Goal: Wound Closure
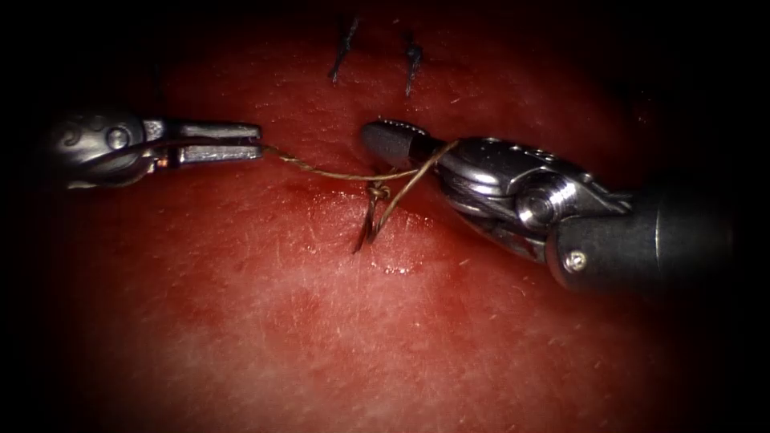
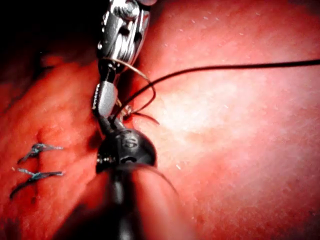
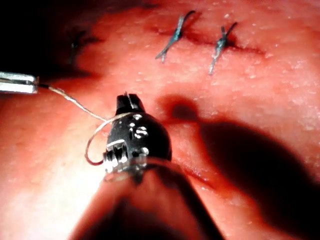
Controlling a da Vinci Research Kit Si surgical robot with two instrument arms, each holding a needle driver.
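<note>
The tissue (image 1: 321, 337) has a cut running down from its far side. At the left, my left tool (image 1: 258, 143) is shut on the thread (image 1: 321, 171), which runs in a slack curve to my right tool and around it to a knot (image 1: 377, 191) on the cut. From the knot the thread climbs over my right tool (image 1: 375, 135) and wraps the base of its shut jaws. One short tail hangs below the knot. In the right wrist view the thread (image 3: 75, 102) loops around the right tool (image 3: 128, 99) and leads to the left tool (image 3: 17, 82). A dark strand (image 2: 240, 66) trails off across the tissue.
Two finished stitches (image 1: 343, 48) (image 1: 413, 64) with cut ends cross the cut beyond the knot, also seen as stitches (image 3: 172, 35) (image 3: 220, 45) in the right wrist view. Red fluid wets the tissue around the knot. The right tool's shaft (image 1: 658, 240) lies low over the right side.
</note>
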